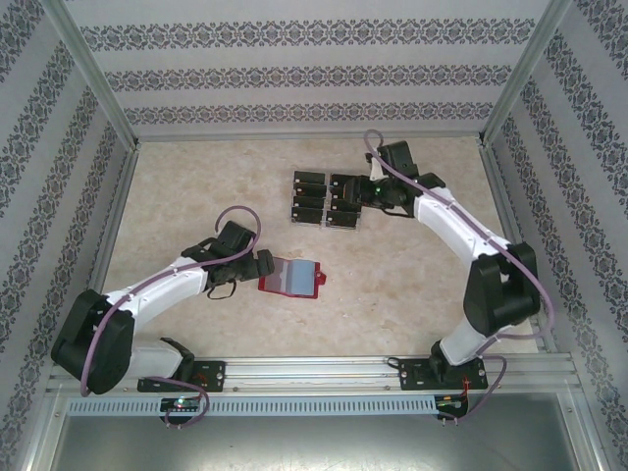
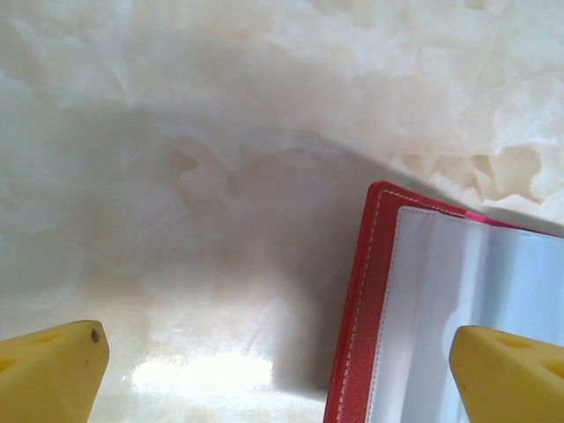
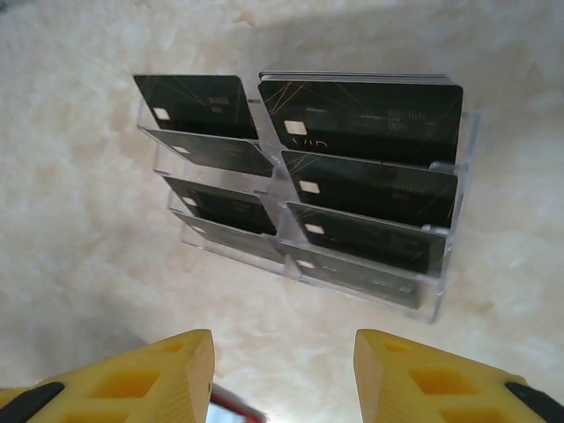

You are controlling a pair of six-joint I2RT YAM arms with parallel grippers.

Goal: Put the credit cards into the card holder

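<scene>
While both arms are over the table [image 1: 196,186], I take the clear plastic rack [image 3: 441,291] as reference.

Credit cards [image 3: 361,119]: all black, standing in the rack's pockets, two columns of four tiers. The top pocket of one column seems to hold several cards stacked together. None lies loose on the table that I can see.

Card holder [image 1: 291,278]: lies open on the table, grey-blue inside facing up, on the rack's near side toward the arm bases and slightly left of it, clearly apart from it. I see no card in it.

Right gripper [image 3: 282,374]: just beside the rack, on its right in the top view and facing it. Yellow fingers [image 3: 167,374] spread, nothing between them, not touching the rack.

Left gripper [image 2: 278,379]: well away from the rack, at the card holder's left edge. Fingers [image 2: 48,370] set wide apart; one is over bare table, the other over the holder's clear inner sleeve, with the red stitched border between them. Nothing is gripped.
</scene>
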